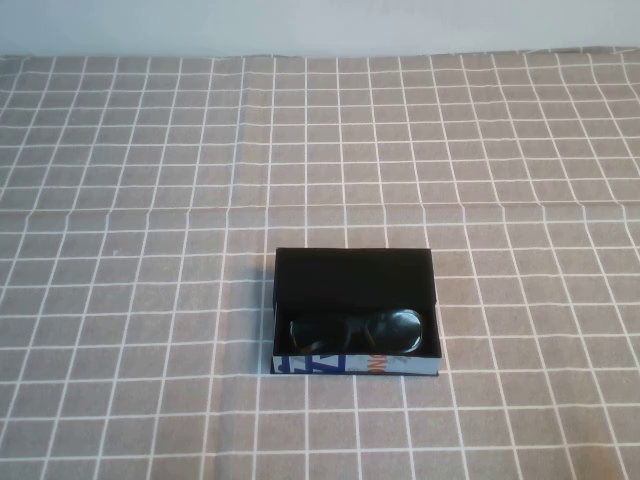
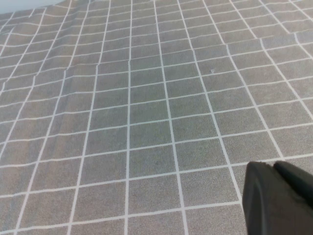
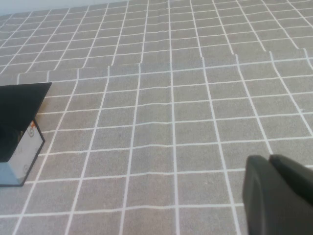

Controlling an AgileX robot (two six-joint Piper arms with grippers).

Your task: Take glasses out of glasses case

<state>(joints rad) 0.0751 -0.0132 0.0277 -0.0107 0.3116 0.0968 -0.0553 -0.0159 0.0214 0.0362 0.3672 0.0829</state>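
Across the whole field lies a grey cloth with a white grid (image 1: pixel 150 200), covering the table. Near its centre sits the small rectangular glasses case (image 1: pixel 355 268), black flap folded back away from the robot, its blue, white and orange front edge facing the robot. Inside lie the black plastic-framed glasses (image 1: pixel 360 328), long axis running left to right along the case's width. Neither arm appears in the high view. The left gripper (image 2: pixel 276 200) hovers over bare cloth; the right gripper (image 3: pixel 279 196) has the case in its wrist view, so the right arm seems better placed. Both pairs of jaws are closed.
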